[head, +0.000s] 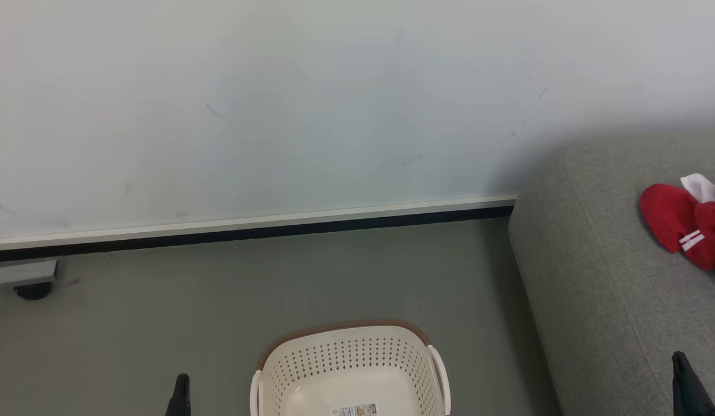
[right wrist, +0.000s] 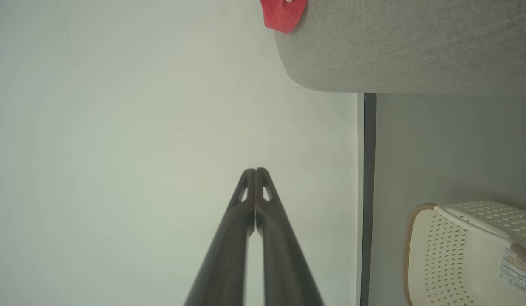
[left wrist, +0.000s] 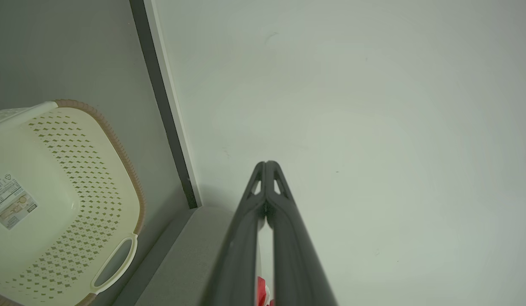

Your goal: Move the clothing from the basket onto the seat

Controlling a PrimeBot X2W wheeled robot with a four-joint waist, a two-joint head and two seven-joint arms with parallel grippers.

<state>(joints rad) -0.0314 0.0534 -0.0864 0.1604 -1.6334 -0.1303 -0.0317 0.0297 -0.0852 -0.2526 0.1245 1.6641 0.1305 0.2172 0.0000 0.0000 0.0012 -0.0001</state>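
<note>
The left tool [left wrist: 267, 163] and right tool [right wrist: 255, 171] are pressed together, empty, and the clothing [head: 678, 222] lies on the seat [head: 594, 277] at far right with the basket [head: 349, 346] looking bare at bottom centre, so a careless swing could drag it off.

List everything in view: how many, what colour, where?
Clothing: one heap, red and white, on the seat.
Seat: one, light grey, right.
Basket: one, cream, brown rim, on the floor.
Label: one, white, basket's bottom.
Wall: one, white, behind.
Skirting: one, white over black, wall's foot.
Floor: one, grey, below.
Caster: one, black, far left.
Left gripper: one, dark, shut, left of basket.
Right gripper: one, dark, shut, near seat.
</note>
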